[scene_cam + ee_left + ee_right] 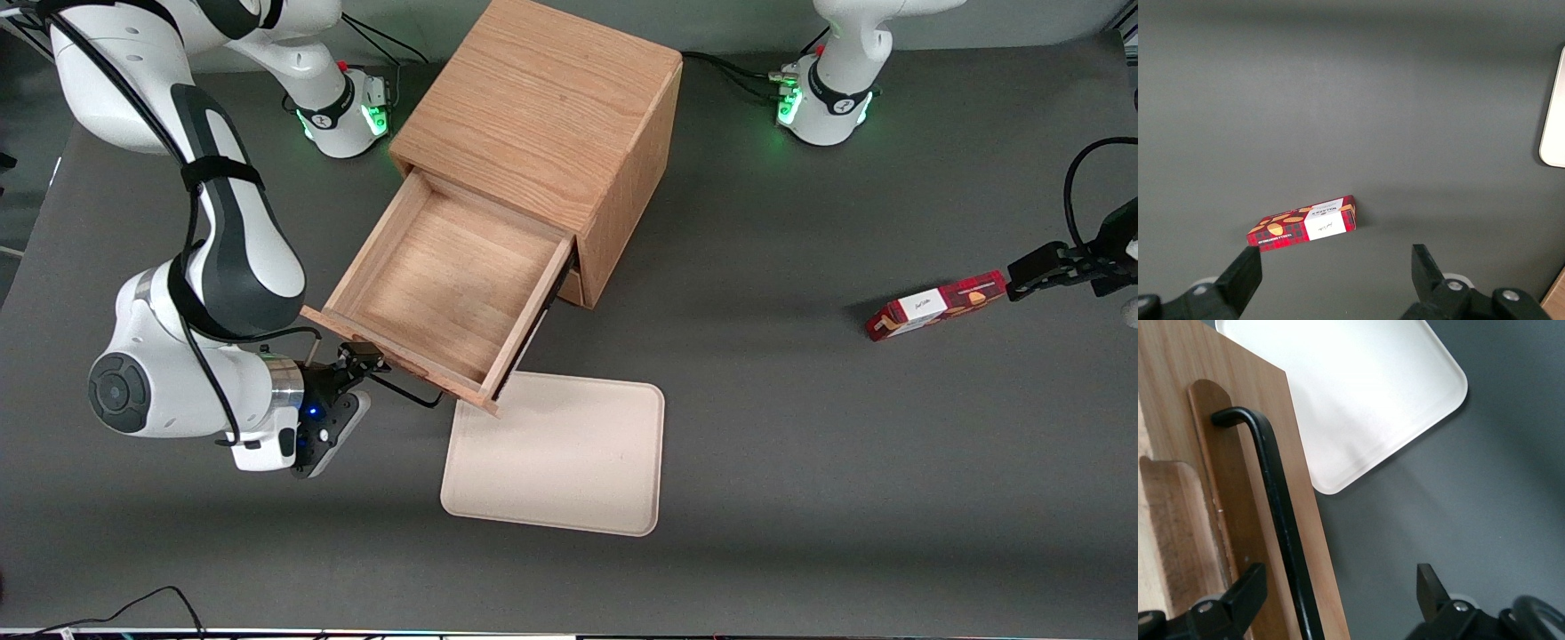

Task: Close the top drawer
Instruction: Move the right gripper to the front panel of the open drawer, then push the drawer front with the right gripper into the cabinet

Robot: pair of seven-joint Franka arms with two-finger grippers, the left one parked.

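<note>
Dark grey matte table (800, 427), evenly lit, with a paler strip of floor along its edge farthest from the front camera and two arm bases with green lights there. Oak cabinet (542, 107) stands near those bases, turned at an angle. Its top drawer (444, 276) is pulled well out toward the front camera, tray bare inside. Black handle (1281, 520) on the drawer front. Pincer (360, 360) sits at the drawer front beside the handle; the wrist view shows it spread wide, one finger (1245, 593) over the wood face, the other over bare table, the handle between them, gripping nothing. Cream tray (556, 453) lies flat just under the drawer's front corner, nearer the camera. Red tartan box (938, 305) lies toward the parked arm's end of the table.
</note>
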